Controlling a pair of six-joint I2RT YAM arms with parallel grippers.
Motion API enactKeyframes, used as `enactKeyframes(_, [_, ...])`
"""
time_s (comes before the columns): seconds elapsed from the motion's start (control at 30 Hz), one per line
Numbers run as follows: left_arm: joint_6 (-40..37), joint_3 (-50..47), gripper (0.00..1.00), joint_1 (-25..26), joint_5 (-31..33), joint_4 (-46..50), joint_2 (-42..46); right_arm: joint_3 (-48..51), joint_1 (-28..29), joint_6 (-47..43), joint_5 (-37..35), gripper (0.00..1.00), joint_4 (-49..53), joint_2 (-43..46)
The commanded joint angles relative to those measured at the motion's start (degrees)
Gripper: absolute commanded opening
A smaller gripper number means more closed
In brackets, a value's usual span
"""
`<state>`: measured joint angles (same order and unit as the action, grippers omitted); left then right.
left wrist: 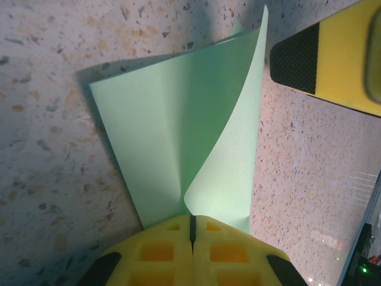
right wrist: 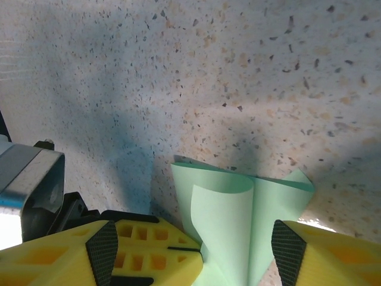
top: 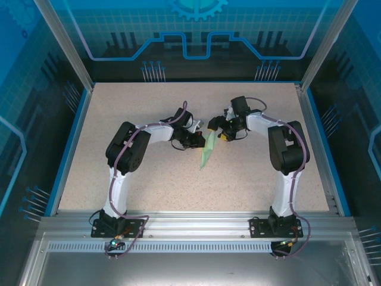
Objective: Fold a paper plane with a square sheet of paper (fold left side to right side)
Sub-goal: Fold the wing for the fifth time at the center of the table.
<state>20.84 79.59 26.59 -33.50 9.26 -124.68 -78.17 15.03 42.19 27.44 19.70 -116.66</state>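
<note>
**One Folded Paper, Two Grippers: One Pinching, One Standing Open**

A single piece of paper is being shown: the paper plane (top: 206,152), pale mint-green and only partly folded. From above it is being seen as a narrow pointed strip lying near the middle of the speckled table (top: 238,185), between the two wrists. Two arms and two grippers are being shown, one of each on either side.

The left gripper (left wrist: 191,229) is being shown fully closed. Its yellow fingers are pressed together, and the left side edge of the paper plane is being pinched between them. In the left wrist view one layer is lying flat with a centre crease, while a second flap is curling upward from the pinch.

The right gripper (right wrist: 195,250) is being shown with its jaws apart, a black pad standing on either side of the paper's curled layers. The paper is not being clamped by it, and whether either pad is touching the paper cannot be told. In the left wrist view one of its fingers (left wrist: 339,71) is being seen just beside the raised flap's upper corner.

The pinched edge is being hidden by the left fingers. The near part of the paper is being cut off at the bottom edge of the right wrist view. From above, the fingertips are too small to be made out.
</note>
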Motion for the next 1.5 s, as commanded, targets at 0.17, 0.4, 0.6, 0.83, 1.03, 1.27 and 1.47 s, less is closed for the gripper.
enactKeyframes(0.17, [-0.6, 0.7, 0.03, 0.0, -1.1, 2.2, -0.2, -2.2, 0.7, -0.4, -1.4, 0.69, 3.7, -2.0])
enactKeyframes(0.4, [-0.7, 1.1, 0.03, 0.0, -1.4, 2.4, -0.1, -3.2, 0.9, -1.0, -1.9, 0.69, 5.6, -3.6])
enactKeyframes(0.6, [-0.8, 1.9, 0.04, 0.0, -1.8, 2.9, 0.3, -3.7, 1.1, -1.6, -2.4, 0.69, 6.9, -4.7])
enactKeyframes(0.83, [-1.4, 2.6, 0.04, 0.0, -1.8, 4.1, 1.5, -4.4, 1.2, -1.9, -2.9, 0.7, 7.6, -5.8])
enactKeyframes(1.03, [-2.0, 3.4, 0.04, 0.0, -1.6, 5.1, 1.9, -5.1, 1.4, -2.3, -3.0, 0.7, 8.1, -6.3])
enactKeyframes(1.27, [-2.1, 4.2, 0.04, 0.0, -1.5, 5.5, 1.7, -5.4, 1.5, -2.4, -3.0, 0.7, 8.2, -6.6])
enactKeyframes(1.47, [-2.0, 4.7, 0.04, 0.0, -1.2, 5.5, 1.0, -5.6, 1.6, -2.4, -3.0, 0.7, 8.3, -6.6])
